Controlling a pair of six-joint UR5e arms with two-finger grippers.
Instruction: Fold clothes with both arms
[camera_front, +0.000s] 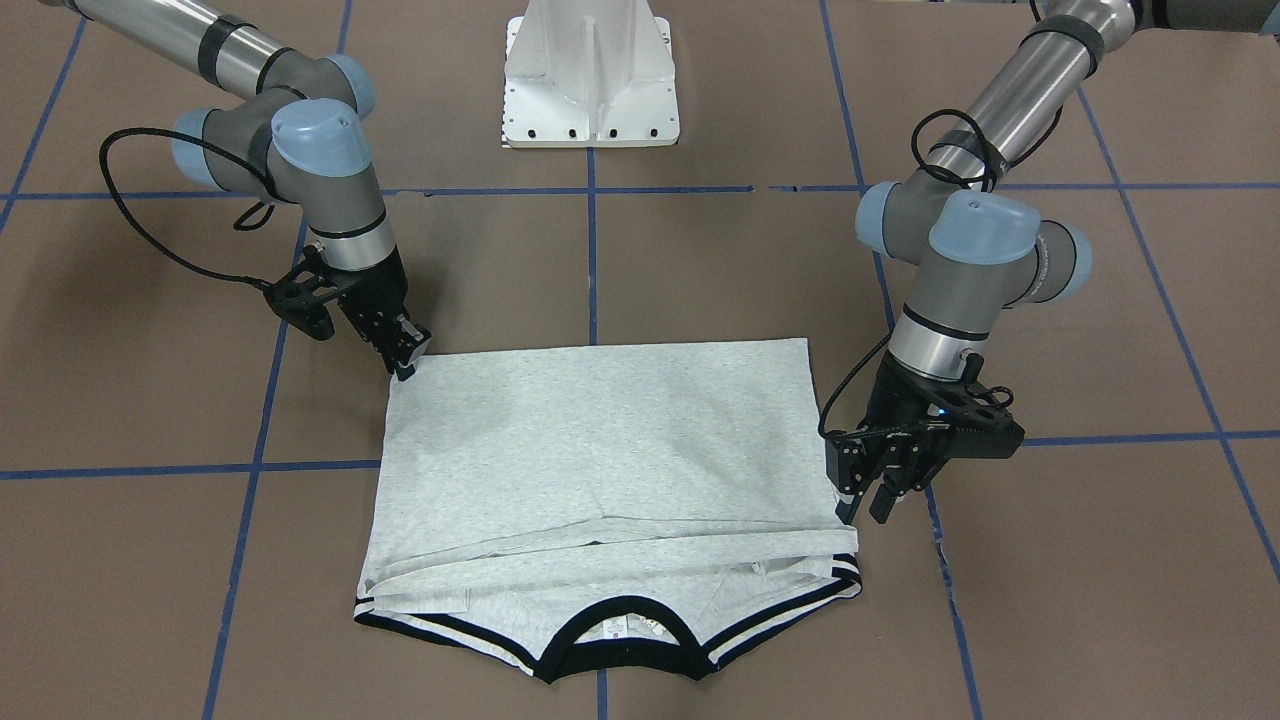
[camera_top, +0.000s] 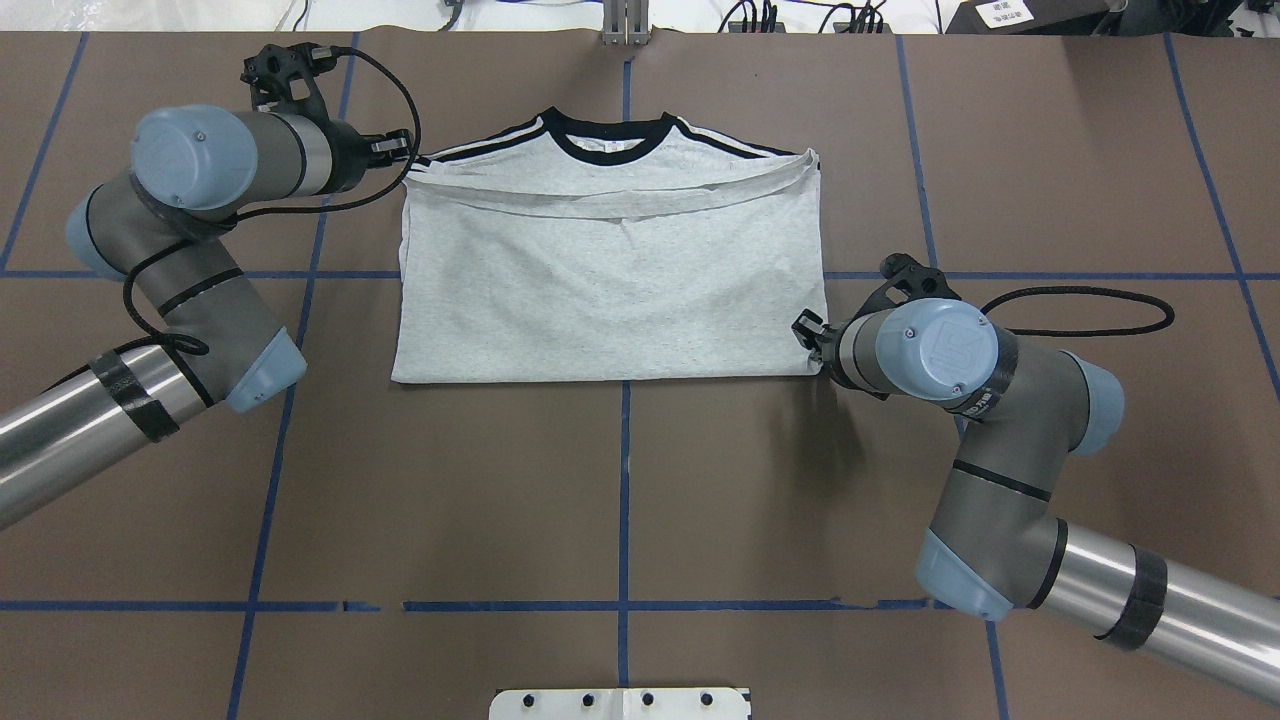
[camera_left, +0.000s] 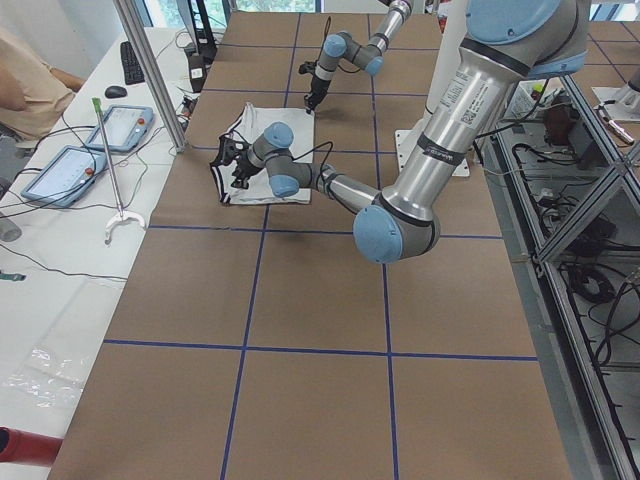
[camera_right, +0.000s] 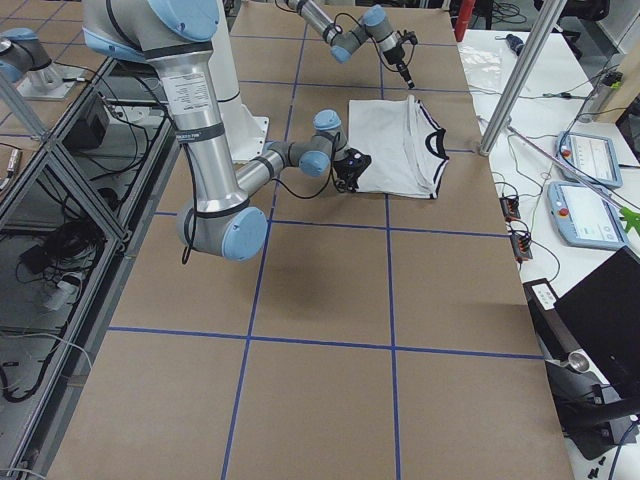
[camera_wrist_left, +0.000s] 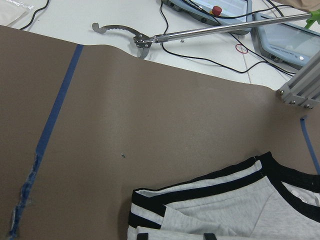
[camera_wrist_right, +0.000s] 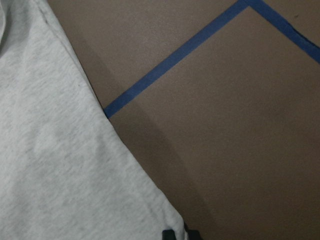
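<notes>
1. We find the T-shirt (camera_front: 600, 440) lying flat and folded at mid-table on the brown table (camera_front: 700, 260), plain grey side up. Its black collar (camera_front: 620, 655) is at the end far from the white pedestal (camera_front: 592, 75).
2. A folded band of cloth (camera_front: 640, 552) crosses the shirt just short of the black-striped shoulders.
3. The left gripper (camera_front: 868, 505) hovers above the shirt's edge on the robot's left, near the striped shoulder end. Its fingers (camera_front: 886, 498) are apart, and neither touches the cloth.
4. The right gripper (camera_front: 405, 368) sits on the shirt's corner nearest the robot, on its right. The tips are drawn close. In the wrist view the corner runs in between them, but it is not yet pinched.
5. Blue tape lines (camera_front: 592, 260) grid the table.
</notes>
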